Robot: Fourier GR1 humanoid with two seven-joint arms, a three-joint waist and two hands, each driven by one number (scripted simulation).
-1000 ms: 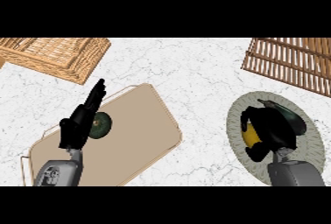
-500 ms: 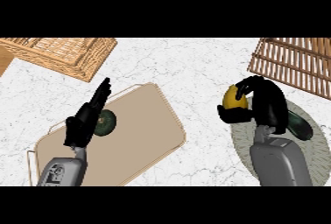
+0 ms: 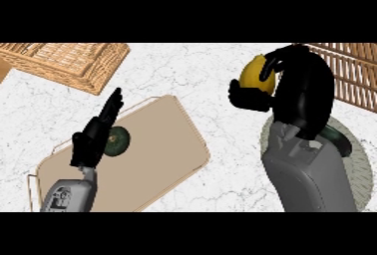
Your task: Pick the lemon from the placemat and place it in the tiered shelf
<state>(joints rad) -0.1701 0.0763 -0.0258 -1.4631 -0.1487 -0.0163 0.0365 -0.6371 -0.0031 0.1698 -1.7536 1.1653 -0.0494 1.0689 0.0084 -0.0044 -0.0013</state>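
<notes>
My right hand (image 3: 294, 84) is raised over the counter at the upper right, its fingers and thumb curled round the yellow lemon (image 3: 256, 74). The lemon's left side shows between the thumb and the fingers. Just right of the hand lies the slatted wooden tiered shelf (image 3: 355, 74), at the view's right edge. Below the hand, the round grey-green placemat (image 3: 359, 164) is largely hidden by my right forearm. My left hand (image 3: 94, 137) rests open at the left, fingers straight and pointing up, over a tan board.
A tan cutting board (image 3: 158, 149) lies at the lower left with a small dark green round object (image 3: 117, 141) on it, next to my left hand. A wicker basket (image 3: 70, 60) stands at the upper left. White marble counter (image 3: 199, 89) shows between the two sides.
My right hand has lifted the lemon off the placemat and carried it up toward the tiered shelf. The left hand has stayed in place.
</notes>
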